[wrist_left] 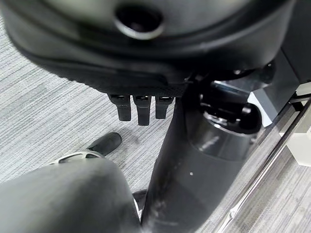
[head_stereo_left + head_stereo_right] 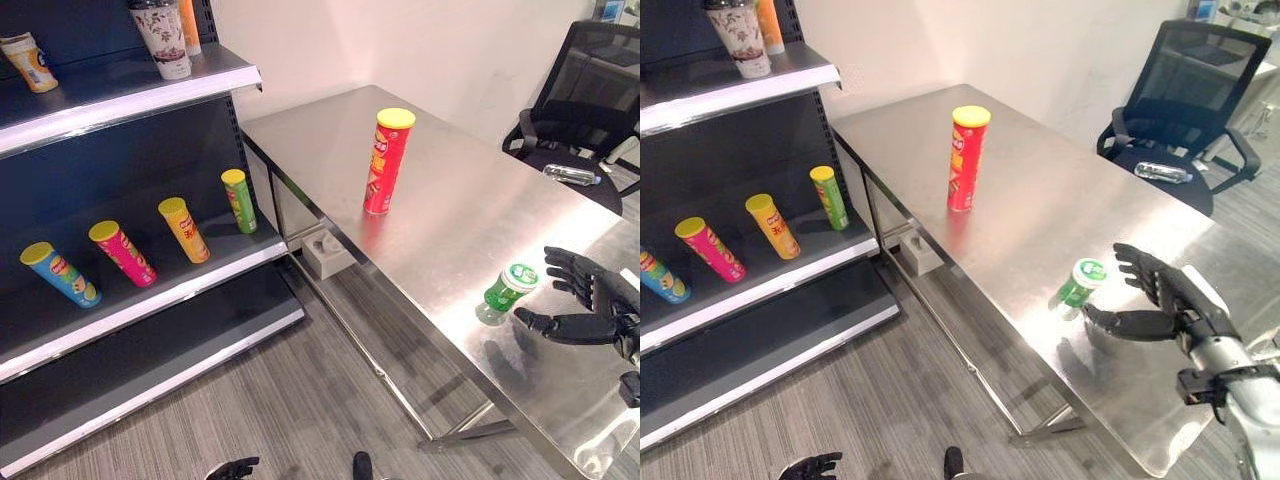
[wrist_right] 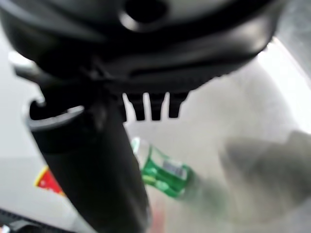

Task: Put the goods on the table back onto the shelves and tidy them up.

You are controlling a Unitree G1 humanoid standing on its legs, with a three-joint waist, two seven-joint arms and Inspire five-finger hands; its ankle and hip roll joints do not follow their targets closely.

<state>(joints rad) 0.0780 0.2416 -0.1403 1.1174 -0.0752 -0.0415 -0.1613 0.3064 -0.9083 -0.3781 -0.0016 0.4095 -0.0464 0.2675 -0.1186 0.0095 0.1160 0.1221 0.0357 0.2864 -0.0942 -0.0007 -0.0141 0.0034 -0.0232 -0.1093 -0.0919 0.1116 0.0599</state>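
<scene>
though perhaps sealed, green cup [image 2: 505, 291] beside right hand [image 2: 588, 308]

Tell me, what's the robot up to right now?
Right hand open beside green bottle, not touching. Left hand low, idle. Red can upright on table.

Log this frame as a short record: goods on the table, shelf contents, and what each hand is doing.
table goods: red can upright mid-table; green bottle near front edge
middle shelf: four cans, blue, pink, orange, green
top shelf: cups
right hand: open beside green bottle, not gripping
left hand: low, over the floor
chair: clear bottle on seat
</scene>
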